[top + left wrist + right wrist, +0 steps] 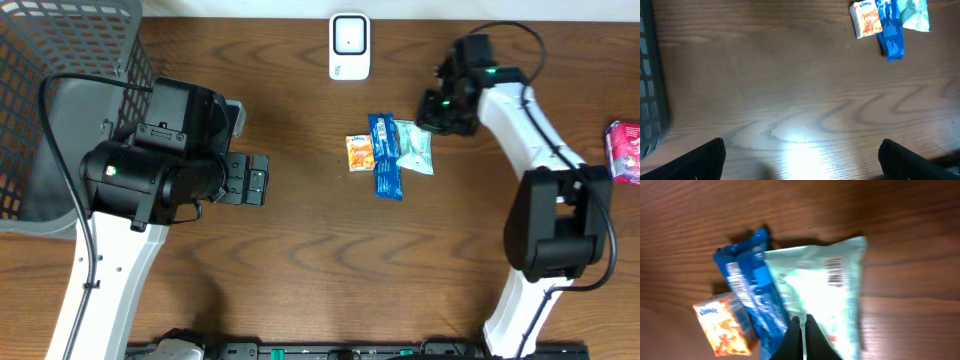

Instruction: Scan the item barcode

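Three small packets lie side by side at mid-table: an orange one [359,152], a blue bar wrapper [385,155] and a pale green packet [415,148] with a barcode facing up [836,272]. My right gripper [432,112] [802,320] is shut, its fingertips pinched together above the pale green packet [825,280]. The blue wrapper [752,290] and the orange packet [722,330] lie just left of it. A white scanner [349,46] stands at the table's back edge. My left gripper [258,180] [802,150] hovers wide open over bare wood, far left of the packets.
A grey mesh basket [60,60] fills the back left corner beside the left arm. A pink packet [625,150] lies at the right edge. In the left wrist view the same three packets show at top right, the blue wrapper [890,30] in the middle.
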Controlling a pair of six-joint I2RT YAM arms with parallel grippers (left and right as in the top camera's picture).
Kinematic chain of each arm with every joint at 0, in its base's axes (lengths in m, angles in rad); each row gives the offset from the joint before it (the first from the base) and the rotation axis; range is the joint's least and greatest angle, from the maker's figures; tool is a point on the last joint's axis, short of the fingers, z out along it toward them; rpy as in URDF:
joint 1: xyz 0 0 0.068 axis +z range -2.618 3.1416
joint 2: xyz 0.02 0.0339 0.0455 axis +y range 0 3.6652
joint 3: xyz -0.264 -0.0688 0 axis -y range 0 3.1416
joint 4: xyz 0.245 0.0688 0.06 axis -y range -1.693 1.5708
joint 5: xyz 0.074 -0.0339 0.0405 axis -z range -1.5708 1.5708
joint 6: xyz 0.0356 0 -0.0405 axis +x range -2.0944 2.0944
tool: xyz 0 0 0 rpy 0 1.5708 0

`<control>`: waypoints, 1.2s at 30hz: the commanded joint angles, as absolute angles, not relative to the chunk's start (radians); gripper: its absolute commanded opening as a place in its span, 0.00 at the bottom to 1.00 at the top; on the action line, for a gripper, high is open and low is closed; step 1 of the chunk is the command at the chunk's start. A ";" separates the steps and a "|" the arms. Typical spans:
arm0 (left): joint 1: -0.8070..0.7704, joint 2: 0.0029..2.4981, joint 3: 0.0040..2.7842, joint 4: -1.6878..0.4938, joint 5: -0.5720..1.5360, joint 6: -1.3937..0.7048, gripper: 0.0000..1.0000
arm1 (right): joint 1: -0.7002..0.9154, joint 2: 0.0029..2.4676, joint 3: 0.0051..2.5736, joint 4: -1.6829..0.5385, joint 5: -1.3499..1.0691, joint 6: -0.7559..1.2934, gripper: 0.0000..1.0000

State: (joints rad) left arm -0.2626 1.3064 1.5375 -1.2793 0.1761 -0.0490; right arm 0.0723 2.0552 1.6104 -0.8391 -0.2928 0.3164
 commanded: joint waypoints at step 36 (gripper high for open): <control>-0.257 1.309 1.547 -1.283 0.163 -0.050 0.98 | 0.358 2.096 1.309 -0.579 0.345 0.362 0.46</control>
State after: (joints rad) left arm -0.2626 1.3064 1.5375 -1.2793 0.1761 -0.0490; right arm 0.3603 2.0632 1.3567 -0.5838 0.3573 0.3481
